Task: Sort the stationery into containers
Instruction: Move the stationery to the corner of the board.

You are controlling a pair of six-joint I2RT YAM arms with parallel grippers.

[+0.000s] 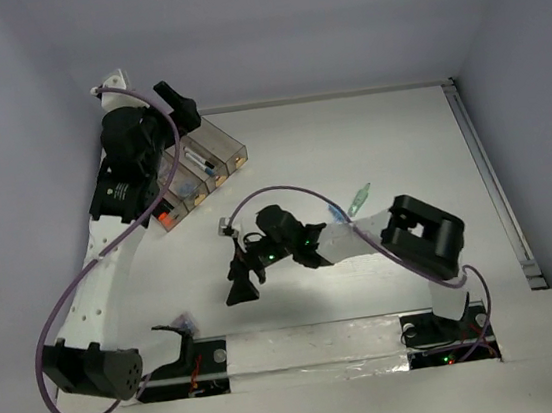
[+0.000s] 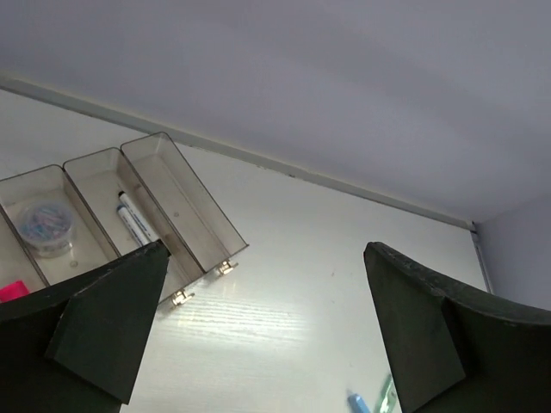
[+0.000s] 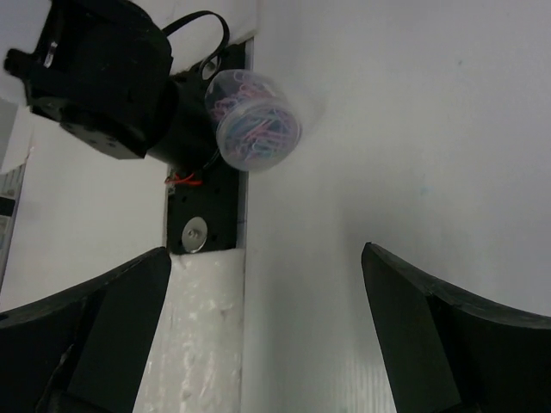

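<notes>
Left end effector (image 2: pixel 265 251) open, empty by containers (image 2: pixel 200 217). Right end effector (image 3: pixel 265 254) open; likely next pick: clip tub (image 3: pixel 256 120), upper left.

Smoky-brown clear bins (image 2: pixel 194 211) far left, white-and-blue pen (image 2: pixel 133 221) inside; clear tub (image 3: pixel 310 107) of pink, blue, purple clips (image 3: pixel 254 125); pale-green clip (image 1: pixel 358 196) on white table (image 1: pixel 398 131).
</notes>
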